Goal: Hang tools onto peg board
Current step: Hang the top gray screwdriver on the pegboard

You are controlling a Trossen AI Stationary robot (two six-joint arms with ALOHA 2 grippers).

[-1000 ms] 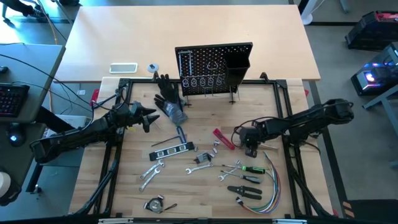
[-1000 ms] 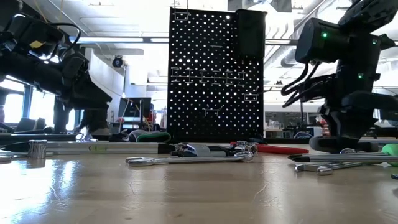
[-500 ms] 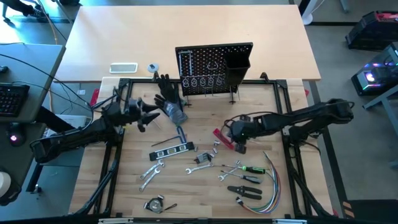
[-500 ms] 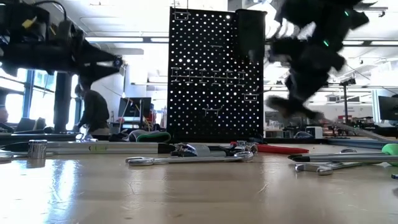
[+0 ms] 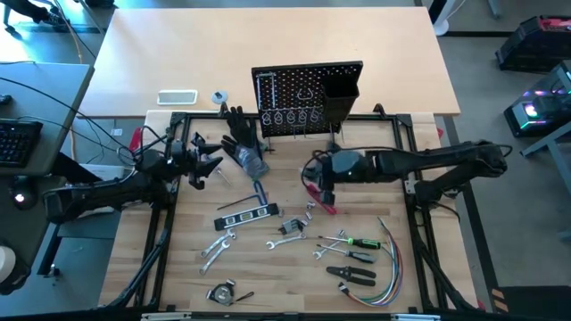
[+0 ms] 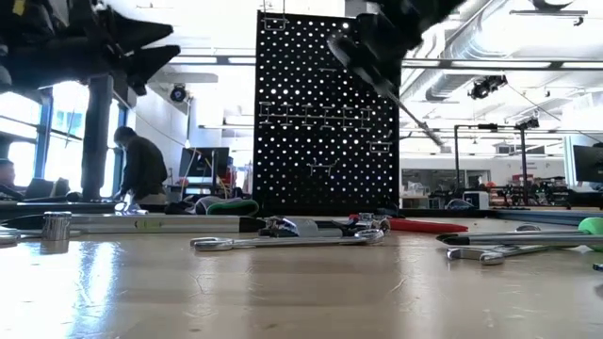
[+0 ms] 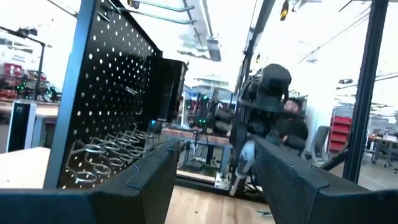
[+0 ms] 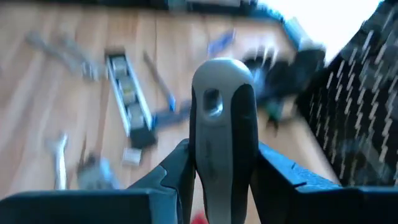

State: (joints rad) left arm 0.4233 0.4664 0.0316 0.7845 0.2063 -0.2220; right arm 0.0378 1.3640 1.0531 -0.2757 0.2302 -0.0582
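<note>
The peg board (image 5: pixel 303 89) stands upright on its legs at the table's far edge, with hooks and a black bin (image 5: pixel 339 94). My right gripper (image 5: pixel 312 174) is raised in front of it, shut on a grey-and-black-handled screwdriver (image 8: pixel 224 106). My left gripper (image 5: pixel 207 159) hovers open at the left beside a black glove (image 5: pixel 245 143), holding nothing. A level (image 5: pixel 248 214), wrenches (image 5: pixel 217 245), a red-handled tool (image 5: pixel 321 201) and pliers (image 5: pixel 350 275) lie flat on the table. My right gripper pinches the screwdriver's handle by its two sides (image 8: pixel 193 162) between the fingers. The butt end with its hole (image 8: pixel 212 99) sticks up above the fingers, so the tool lies across the fingers. It is lifted clear, and its thin shaft (image 6: pixel 415 118) slants down toward the table's right.
A bundle of coloured wires (image 5: pixel 393 267) and a green-handled screwdriver (image 5: pixel 357 241) lie near right. A tape measure (image 5: pixel 221 292) sits at the near edge. A dark metal frame (image 5: pixel 165 232) borders the work area. In the low view, people show in the room behind.
My right gripper has risen well off the table and gone left and toward the peg board, carrying the screwdriver clear of the other tools. My left gripper has lifted and tipped from pointing slightly down to pointing slightly upward, staying open.
</note>
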